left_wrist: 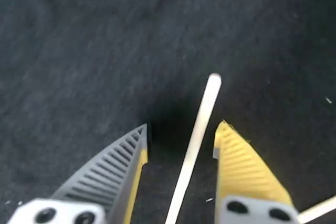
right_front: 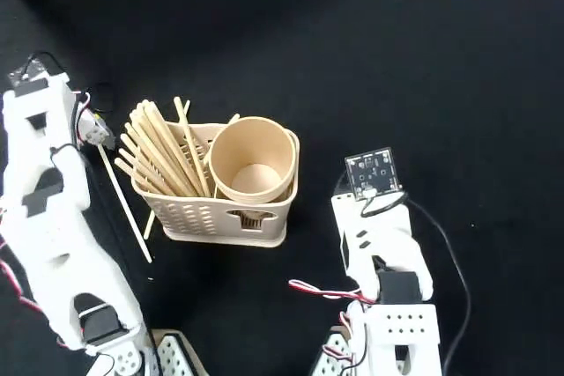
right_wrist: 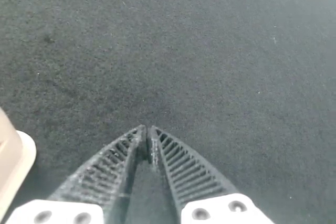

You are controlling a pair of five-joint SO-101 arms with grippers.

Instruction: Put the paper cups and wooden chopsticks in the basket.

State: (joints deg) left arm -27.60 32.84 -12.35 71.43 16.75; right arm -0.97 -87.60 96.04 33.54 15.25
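L arm (right_front: 48,217) stretched fwd at left of high view. L gripper (left_wrist: 184,126) pointing down, jaws apart. R arm (right_front: 383,248) folded back, short reach. R gripper (right_wrist: 146,129) low, jaws pressed together.

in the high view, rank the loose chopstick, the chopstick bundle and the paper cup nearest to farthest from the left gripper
1. loose chopstick, lying between the left gripper's open fingers.
2. chopstick bundle, in the basket's end nearer that arm.
3. paper cup, in the basket's far end.
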